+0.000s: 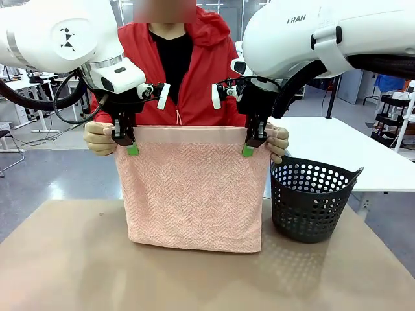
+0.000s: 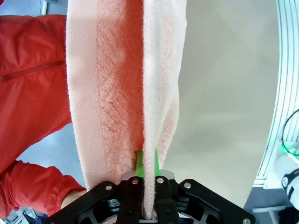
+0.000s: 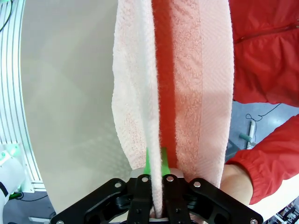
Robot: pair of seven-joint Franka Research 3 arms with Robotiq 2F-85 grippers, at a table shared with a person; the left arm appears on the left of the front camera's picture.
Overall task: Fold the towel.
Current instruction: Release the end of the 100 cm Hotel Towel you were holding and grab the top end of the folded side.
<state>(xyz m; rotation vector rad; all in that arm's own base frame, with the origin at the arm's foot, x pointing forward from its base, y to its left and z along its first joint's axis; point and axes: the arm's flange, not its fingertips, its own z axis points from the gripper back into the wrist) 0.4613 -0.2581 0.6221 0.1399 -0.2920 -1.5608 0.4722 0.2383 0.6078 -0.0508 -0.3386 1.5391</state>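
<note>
Hanging doubled, the towel [image 1: 191, 194], left tool [image 1: 132, 148] and right tool [image 1: 248, 149] each clenched on an upper corner.

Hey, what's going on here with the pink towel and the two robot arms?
The left tool and right tool each pinch a top corner of the towel, holding it up over the table. A person at the far side grips the same corners with both hands. The towel hangs doubled, in two layers. A black basket stands beside it.
</note>
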